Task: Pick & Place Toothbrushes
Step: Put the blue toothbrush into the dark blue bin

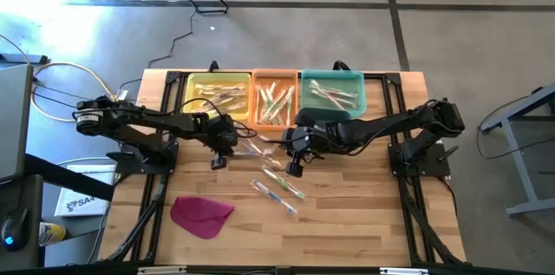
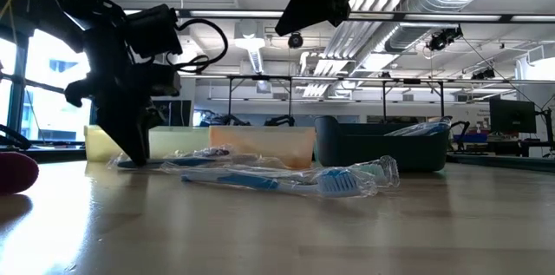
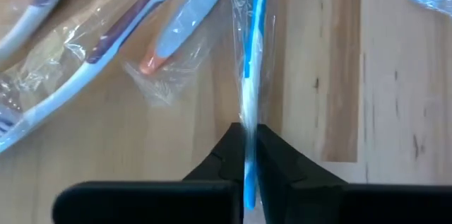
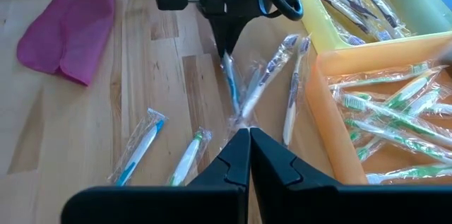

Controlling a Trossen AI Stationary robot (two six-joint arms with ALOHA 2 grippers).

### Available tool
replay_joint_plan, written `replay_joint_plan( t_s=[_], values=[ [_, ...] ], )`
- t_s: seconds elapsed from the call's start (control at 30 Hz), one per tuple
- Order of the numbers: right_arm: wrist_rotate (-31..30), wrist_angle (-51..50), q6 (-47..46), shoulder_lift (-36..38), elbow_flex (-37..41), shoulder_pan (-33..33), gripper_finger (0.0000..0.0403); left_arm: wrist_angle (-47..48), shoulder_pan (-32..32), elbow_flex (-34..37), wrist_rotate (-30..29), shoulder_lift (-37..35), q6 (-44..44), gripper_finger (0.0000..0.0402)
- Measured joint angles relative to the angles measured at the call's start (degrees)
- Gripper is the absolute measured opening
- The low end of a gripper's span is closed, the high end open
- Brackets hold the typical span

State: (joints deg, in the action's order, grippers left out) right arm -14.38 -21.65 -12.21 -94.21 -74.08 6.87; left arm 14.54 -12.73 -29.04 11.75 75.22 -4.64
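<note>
My left gripper stands low over the wooden table, in front of the yellow bin, and is shut on a blue toothbrush in a clear wrapper. More wrapped toothbrushes lie loose on the table between the two arms. My right gripper hangs shut above them and holds nothing. The yellow bin, the orange bin and the teal bin each hold toothbrushes. My left gripper pinches the wrapped blue toothbrush near one end between its two fingers. The fingers slant down from the table's left side and lie roughly along the toothbrush. The toothbrush reaches out ahead of the fingers and lies low on the table.
A flat magenta cloth lies near the table's front left. The three bins stand in a row along the far edge. Bare wood shows at the near right. Cables and the arm bases flank the table.
</note>
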Motion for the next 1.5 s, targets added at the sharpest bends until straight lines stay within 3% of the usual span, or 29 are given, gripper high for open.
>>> replay_joint_plan(
  t_s=[0.23,1.5],
  values=[
    [0.0,0.0,0.0,0.0,0.0,0.0,0.0004,-1.0,0.0,0.0,0.8,0.0,0.0,0.0022],
    [0.0,0.0,1.9,0.0,-0.1,0.0,0.0004,-8.7,0.0,-0.6,0.7,-0.2,-1.8,0.0006]
  ],
)
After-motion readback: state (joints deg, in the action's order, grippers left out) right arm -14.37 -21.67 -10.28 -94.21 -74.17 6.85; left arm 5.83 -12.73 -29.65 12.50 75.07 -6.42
